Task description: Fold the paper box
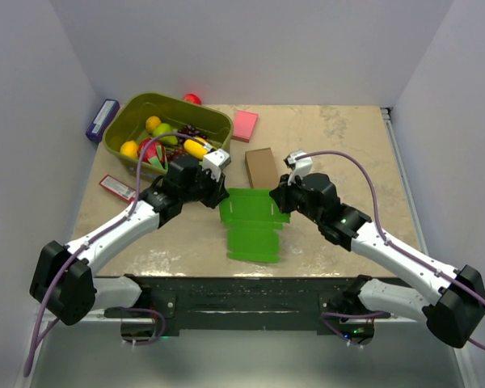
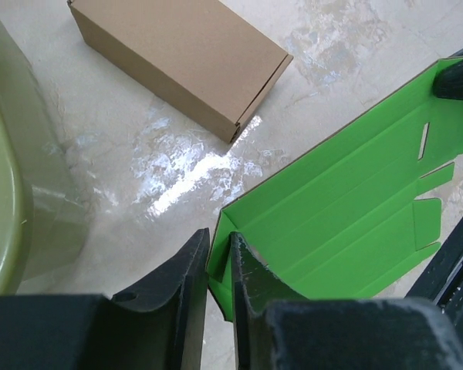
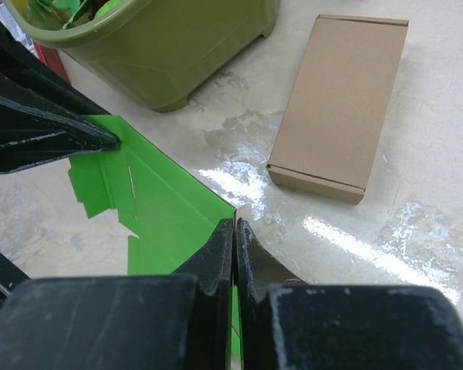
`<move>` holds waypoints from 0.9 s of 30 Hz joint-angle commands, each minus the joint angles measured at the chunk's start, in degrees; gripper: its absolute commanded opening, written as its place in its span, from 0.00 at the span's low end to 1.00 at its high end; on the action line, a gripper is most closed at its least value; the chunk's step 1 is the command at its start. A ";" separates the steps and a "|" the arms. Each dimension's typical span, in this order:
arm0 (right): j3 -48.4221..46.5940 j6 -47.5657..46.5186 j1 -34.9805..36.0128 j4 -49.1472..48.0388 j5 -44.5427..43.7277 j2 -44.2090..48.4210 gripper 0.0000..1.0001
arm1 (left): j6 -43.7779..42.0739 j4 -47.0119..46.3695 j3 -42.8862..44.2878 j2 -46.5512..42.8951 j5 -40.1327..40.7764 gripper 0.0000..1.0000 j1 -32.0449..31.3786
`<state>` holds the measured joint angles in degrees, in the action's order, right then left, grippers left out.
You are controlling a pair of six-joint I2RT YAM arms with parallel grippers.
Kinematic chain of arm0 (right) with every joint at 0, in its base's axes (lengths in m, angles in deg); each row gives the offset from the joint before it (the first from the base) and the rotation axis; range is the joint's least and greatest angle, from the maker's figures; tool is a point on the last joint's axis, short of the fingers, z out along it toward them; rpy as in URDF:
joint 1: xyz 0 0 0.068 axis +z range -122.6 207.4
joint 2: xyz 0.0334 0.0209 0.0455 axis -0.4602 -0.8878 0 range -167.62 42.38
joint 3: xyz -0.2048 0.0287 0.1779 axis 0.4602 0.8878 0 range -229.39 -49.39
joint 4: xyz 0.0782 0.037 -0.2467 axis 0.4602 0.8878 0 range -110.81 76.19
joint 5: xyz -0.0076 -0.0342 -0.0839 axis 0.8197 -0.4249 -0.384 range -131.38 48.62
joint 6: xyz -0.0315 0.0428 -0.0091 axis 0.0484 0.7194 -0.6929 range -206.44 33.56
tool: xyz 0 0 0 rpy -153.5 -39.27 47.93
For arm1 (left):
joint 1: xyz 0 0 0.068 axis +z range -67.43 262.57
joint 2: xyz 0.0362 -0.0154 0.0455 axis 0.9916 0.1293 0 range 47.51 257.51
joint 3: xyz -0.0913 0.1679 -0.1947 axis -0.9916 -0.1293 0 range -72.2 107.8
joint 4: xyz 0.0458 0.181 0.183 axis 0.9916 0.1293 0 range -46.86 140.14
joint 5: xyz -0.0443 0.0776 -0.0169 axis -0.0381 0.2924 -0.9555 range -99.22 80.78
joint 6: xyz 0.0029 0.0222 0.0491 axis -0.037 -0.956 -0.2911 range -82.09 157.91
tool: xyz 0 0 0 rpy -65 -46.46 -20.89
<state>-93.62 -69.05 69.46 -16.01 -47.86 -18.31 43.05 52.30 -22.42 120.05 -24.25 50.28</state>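
The paper box [image 1: 255, 222] is a bright green die-cut blank held up between the two arms, hanging from its far corners. My left gripper [image 1: 218, 192] holds its far-left corner. In the left wrist view the gripper [image 2: 218, 250] stands with a turned-up side flap of the paper box [image 2: 355, 208] pinched between narrowly parted fingers. My right gripper [image 1: 279, 198] is at the far-right corner. In the right wrist view that gripper [image 3: 234, 223] is shut on the edge of the paper box [image 3: 162, 208], and green card shows in the slit between the pads.
A brown cardboard box [image 1: 261, 167] lies just beyond the green sheet. Behind it is a pink pad [image 1: 244, 125]. An olive bin [image 1: 168, 129] of toy fruit stands at the far left, with a red ball [image 1: 192, 99] behind it. A red packet [image 1: 117, 187] lies left.
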 commanded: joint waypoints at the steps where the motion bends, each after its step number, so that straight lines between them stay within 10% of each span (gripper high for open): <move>1: 0.28 0.37 0.21 -1.72 -0.99 -0.31 0.00 | -0.84 -1.17 -0.03 -1.17 1.32 0.19 -0.40; 27: 1.86 2.04 0.21 -4.53 -0.81 -2.60 0.00 | 2.76 4.98 5.06 4.37 14.94 0.11 -7.35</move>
<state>-92.40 -67.78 69.44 -17.78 -48.34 -21.24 44.87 56.72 -19.80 123.76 -11.31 43.72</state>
